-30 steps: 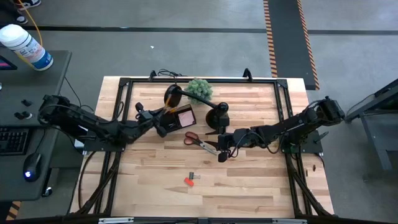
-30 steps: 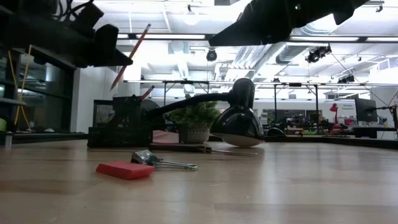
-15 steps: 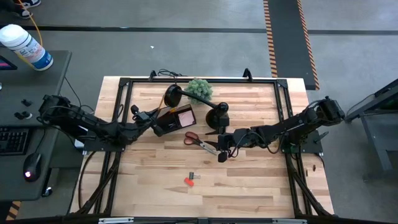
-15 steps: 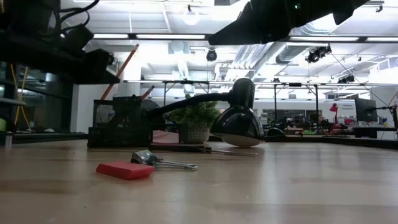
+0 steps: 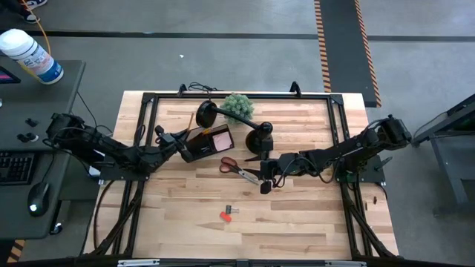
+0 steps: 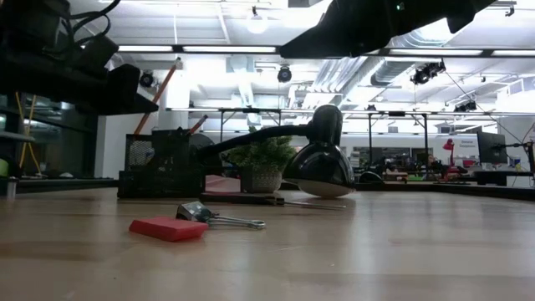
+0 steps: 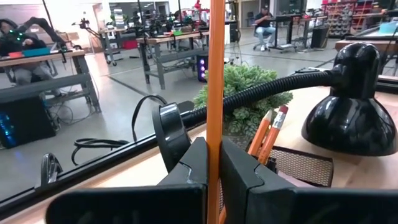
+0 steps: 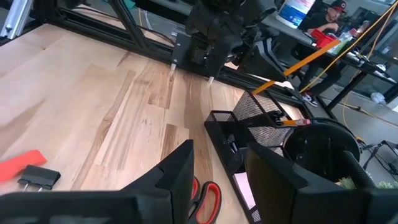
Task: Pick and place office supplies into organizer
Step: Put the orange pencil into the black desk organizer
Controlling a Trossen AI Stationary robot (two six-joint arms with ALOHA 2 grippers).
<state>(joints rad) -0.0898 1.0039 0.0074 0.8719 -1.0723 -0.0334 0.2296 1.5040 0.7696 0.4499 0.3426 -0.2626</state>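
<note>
3 pencils (image 7: 215,93); 1 scissors (image 5: 236,167); 1 organizer (image 5: 200,146)

Lamp (image 5: 237,126) and plant (image 5: 238,105) crowd the organizer (image 5: 202,143); table (image 5: 297,222) front open.

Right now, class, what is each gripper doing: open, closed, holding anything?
Left gripper: shut on the orange pencil, beside the mesh organizer.
Right gripper: open, holding nothing, over the orange-handled scissors.
</note>
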